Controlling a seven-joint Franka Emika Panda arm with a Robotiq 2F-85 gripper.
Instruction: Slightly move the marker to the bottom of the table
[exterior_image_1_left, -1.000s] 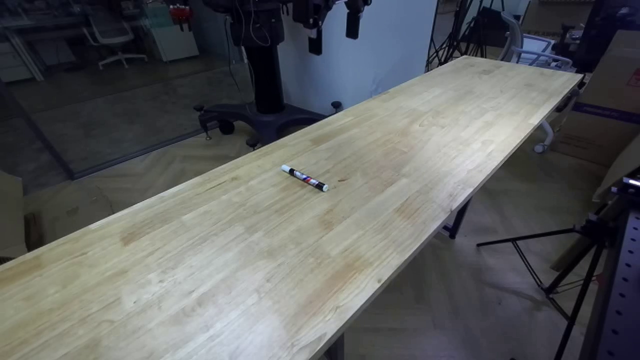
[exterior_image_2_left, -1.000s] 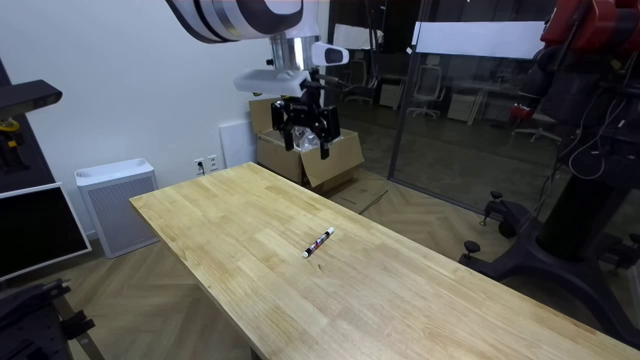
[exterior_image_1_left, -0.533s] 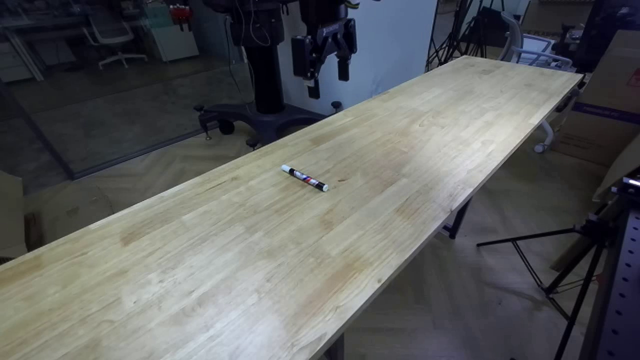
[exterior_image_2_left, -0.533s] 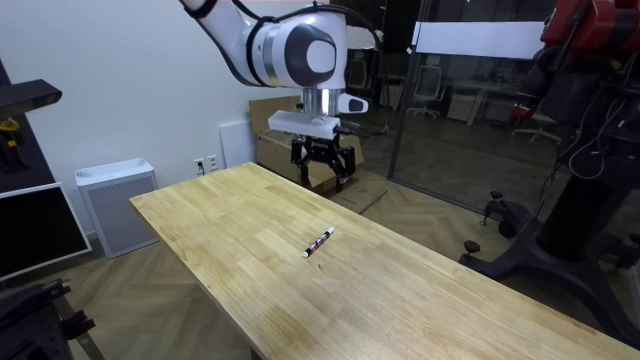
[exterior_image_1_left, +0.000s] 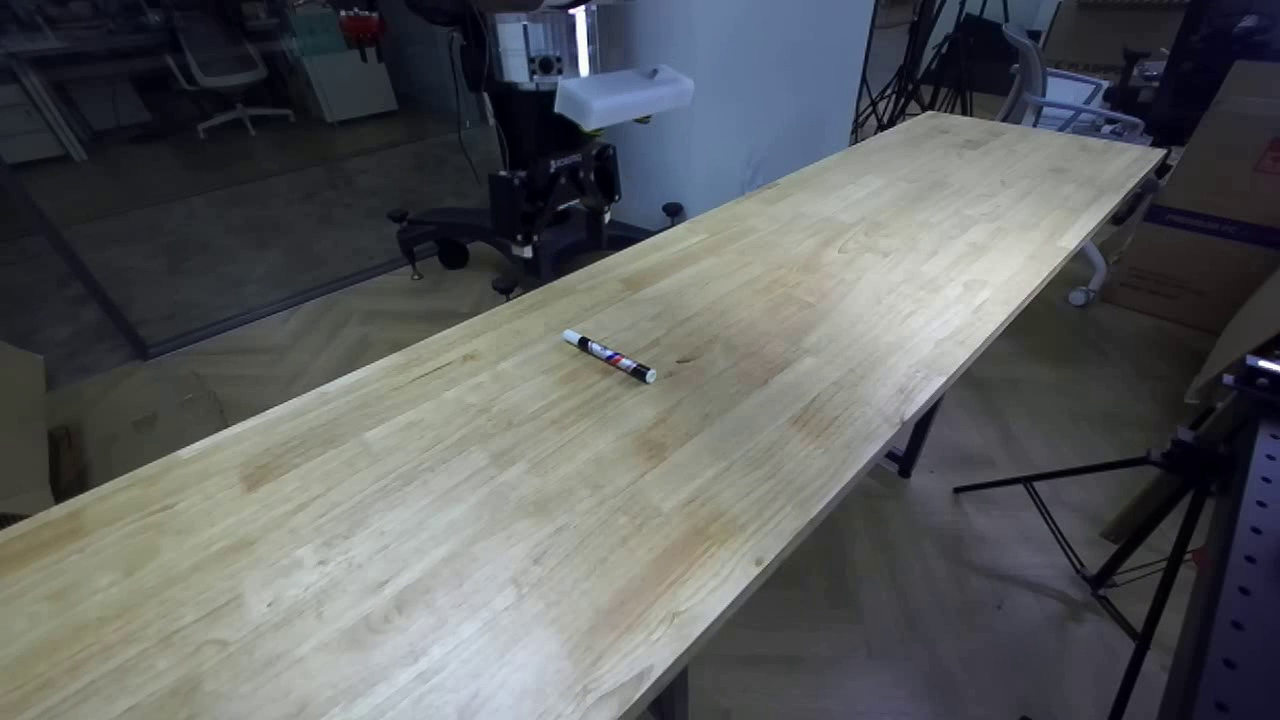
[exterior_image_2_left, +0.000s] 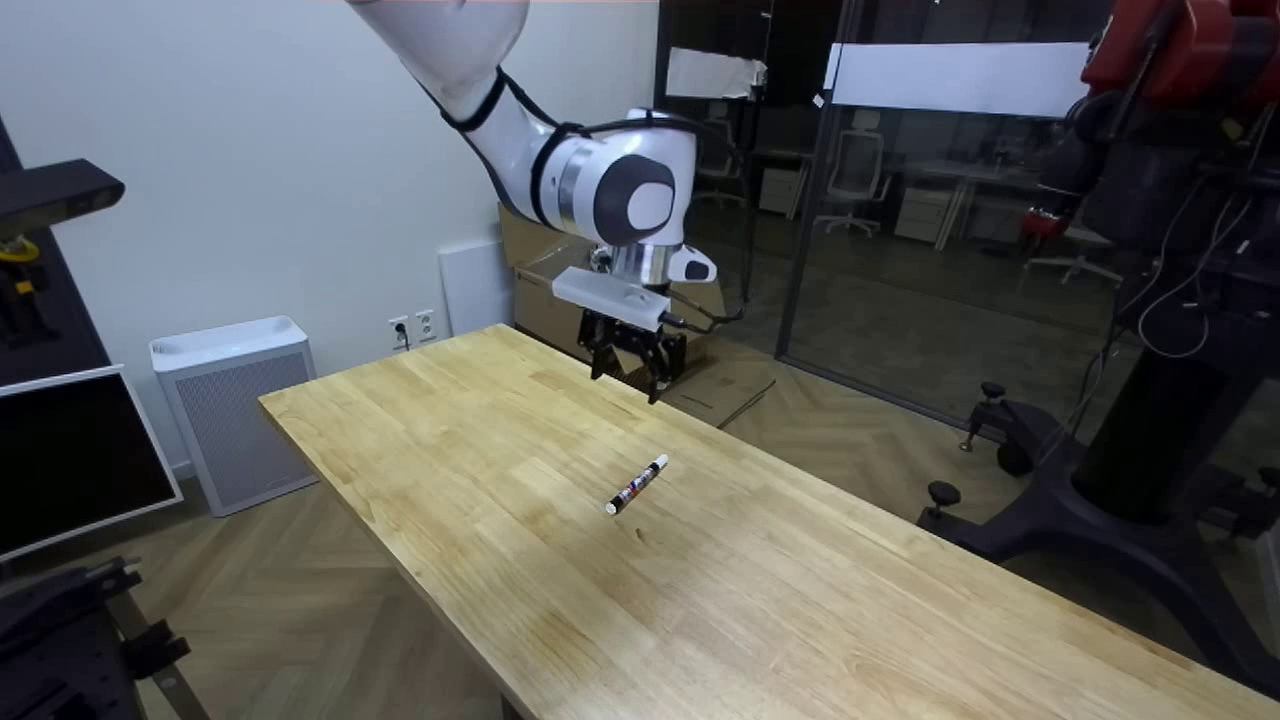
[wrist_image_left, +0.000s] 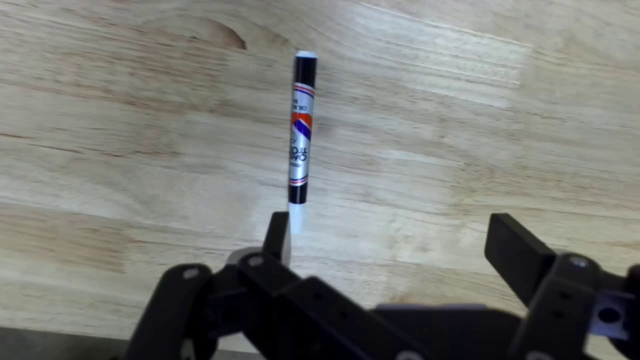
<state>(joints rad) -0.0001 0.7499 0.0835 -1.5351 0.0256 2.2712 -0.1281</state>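
The marker (exterior_image_1_left: 609, 356) is black with a white cap and a white label with red and blue marks. It lies on the light wooden table (exterior_image_1_left: 480, 520) in both exterior views, as the marker (exterior_image_2_left: 637, 485) on the table (exterior_image_2_left: 760, 590) shows. My gripper (exterior_image_1_left: 562, 238) is open and empty, above the table near the long edge on the white-cap side; it also shows so in an exterior view (exterior_image_2_left: 627, 386). In the wrist view my fingers (wrist_image_left: 388, 216) are wide apart. The left finger appears beside the white cap end of the marker (wrist_image_left: 301, 130), and the rest extends ahead of the fingers.
A dark wheeled stand (exterior_image_2_left: 1130, 480) is on the floor beside the table's long edge. An open cardboard box (exterior_image_2_left: 545, 305) and a white air purifier (exterior_image_2_left: 240, 410) stand beyond the table's short end. A black tripod (exterior_image_1_left: 1190, 450) stands on the opposite side.
My arm has come down toward the table, and the gripper has moved left in an exterior view over the last half second. The gripper stays open. The marker has not moved.
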